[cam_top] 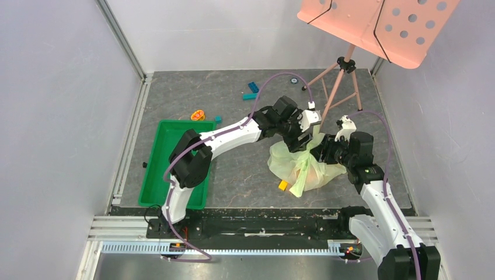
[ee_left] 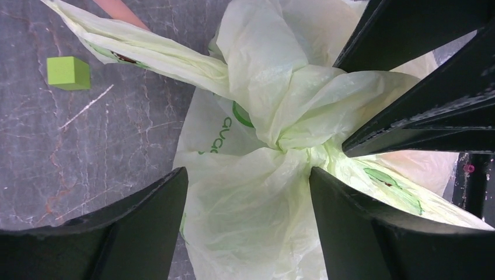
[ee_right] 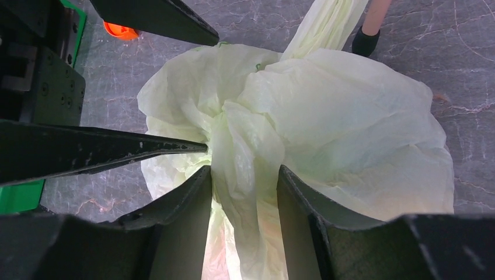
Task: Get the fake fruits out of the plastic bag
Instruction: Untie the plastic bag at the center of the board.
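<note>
The plastic bag [cam_top: 300, 166] lies crumpled on the grey floor, pale green and bunched at its top. The fake fruits are hidden inside it; only a faint orange-pink tint shows through [cam_top: 313, 172]. My right gripper [ee_right: 242, 195] is closing on a gathered fold of the bag [ee_right: 245, 151], seen from above at the bag's right side [cam_top: 324, 153]. My left gripper [ee_left: 248, 201] is open wide, with the bag [ee_left: 257, 210] between its fingers and just over the bag's top in the top view [cam_top: 306, 139]. The two grippers' fingertips nearly meet at the bunch.
A rigid green tray [cam_top: 153, 175] stands at the left. A flat orange piece [cam_top: 198, 115] and blue blocks [cam_top: 252, 88] lie behind it. A yellow block [cam_top: 282, 185] is by the bag's front and a green cube [ee_left: 68, 72] behind the bag. A pink music stand's legs [cam_top: 341, 81] stand just behind.
</note>
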{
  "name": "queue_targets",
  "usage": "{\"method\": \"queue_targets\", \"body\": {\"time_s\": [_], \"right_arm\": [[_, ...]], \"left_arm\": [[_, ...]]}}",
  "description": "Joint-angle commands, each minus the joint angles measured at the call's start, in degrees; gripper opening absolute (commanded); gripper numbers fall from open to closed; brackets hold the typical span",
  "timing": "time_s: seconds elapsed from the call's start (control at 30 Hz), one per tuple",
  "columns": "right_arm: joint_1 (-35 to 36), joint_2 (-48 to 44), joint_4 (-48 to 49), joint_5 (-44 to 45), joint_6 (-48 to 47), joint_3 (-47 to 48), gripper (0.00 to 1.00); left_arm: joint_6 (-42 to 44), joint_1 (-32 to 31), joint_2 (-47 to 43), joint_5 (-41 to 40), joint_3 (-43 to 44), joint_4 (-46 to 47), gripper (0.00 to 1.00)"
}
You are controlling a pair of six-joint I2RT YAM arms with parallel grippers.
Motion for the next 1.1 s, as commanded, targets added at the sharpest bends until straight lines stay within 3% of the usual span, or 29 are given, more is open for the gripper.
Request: {"method": "queue_targets", "body": {"time_s": [0.0,0.13,0.2,0.27,0.33,0.4,0.47,0.5,0.73,0.93,1.07], "right_arm": [[-0.2,-0.3,2.1,-1.5,-0.1,-0.2,0.46],[-0.2,-0.4,2.2,-1.6,-0.1,-0.2,0.41],[-0.2,-0.4,2.2,-1.2,-0.1,-0.2,0.39],[-0.2,-0.5,2.2,-0.7,0.2,-0.2,0.38],[-0.2,-0.5,2.6,-0.6,0.6,-0.3,0.33],[-0.2,-0.7,3.2,-0.5,1.0,-0.4,0.21],[-0.2,-0.8,3.4,0.0,1.6,-0.4,0.01],[-0.2,-1.0,3.5,0.6,2.0,-0.3,0.00],[-0.2,-3.5,3.2,6.4,5.3,1.3,0.00],[-0.4,-2.0,3.4,8.4,11.2,2.9,0.00],[-0.9,-1.5,3.6,11.2,14.7,2.9,0.00]], "left_arm": [[1.8,0.7,1.5,1.8,4.3,-2.5,0.80],[0.7,1.3,3.5,3.5,6.8,-5.6,0.67],[-0.1,1.5,3.5,4.3,7.2,-6.2,0.53],[-0.9,1.6,3.2,4.6,6.8,-6.2,0.30],[-1.6,1.7,2.5,4.9,6.2,-5.9,0.24],[-2.4,1.7,1.7,5.0,5.5,-5.3,0.18],[-3.2,1.7,0.8,4.9,4.6,-4.8,0.08],[-3.7,1.7,0.2,4.8,4.2,-4.6,0.04],[-11.1,3.7,-8.9,1.3,-4.7,3.4,0.02],[-20.2,10.3,-16.6,4.5,-11.7,7.9,0.02],[-21.8,12.1,-22.4,0.9,-19.5,10.7,0.02]]}}
